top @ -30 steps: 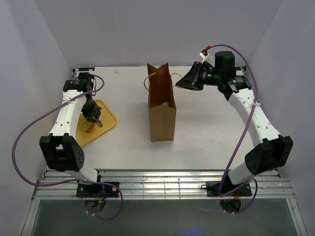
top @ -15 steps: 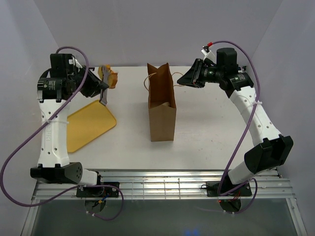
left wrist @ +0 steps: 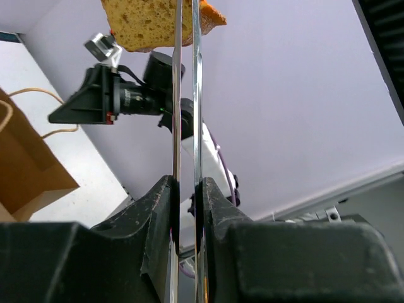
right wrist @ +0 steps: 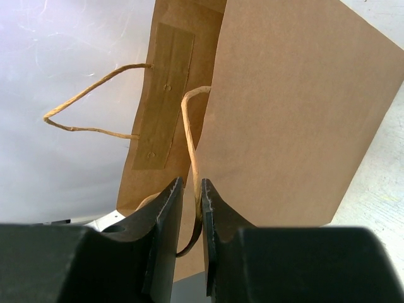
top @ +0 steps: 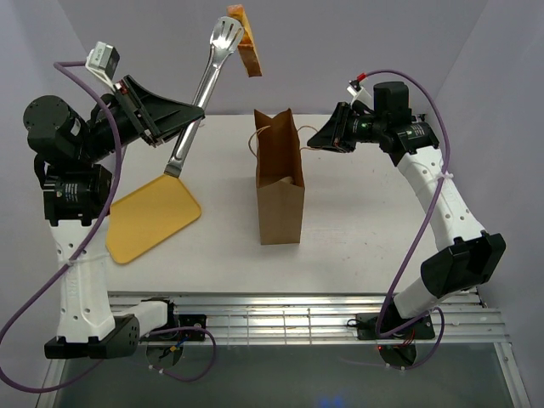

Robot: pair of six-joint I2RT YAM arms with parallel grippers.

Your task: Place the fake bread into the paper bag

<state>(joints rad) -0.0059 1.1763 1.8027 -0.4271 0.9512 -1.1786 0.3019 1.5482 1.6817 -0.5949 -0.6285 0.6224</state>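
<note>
Clamping the two thin shafts of the metal tongs (left wrist: 187,107) between its dark fingers, the left gripper (left wrist: 187,189) is closed tight on the tool, with the blades running straight up and away from it in the left wrist view. At the far tips of those blades sits the bread slice (left wrist: 148,22), yellowish and spongy with an orange-brown crust, pinched between them. From above, the left arm is raised high and the slice hangs in the air well above the table (top: 365,212), up and to the left of the mouth of the paper bag (top: 280,191). The right gripper (right wrist: 188,196) has its fingers drawn nearly together on one looped handle (right wrist: 189,132) of the bag, the paper cord passing between them, while the other handle stands free on the far side. The bag stands upright with its mouth open, near the middle of the table. A flat yellow tray (top: 149,217) lies to its left, below the tongs.
</note>
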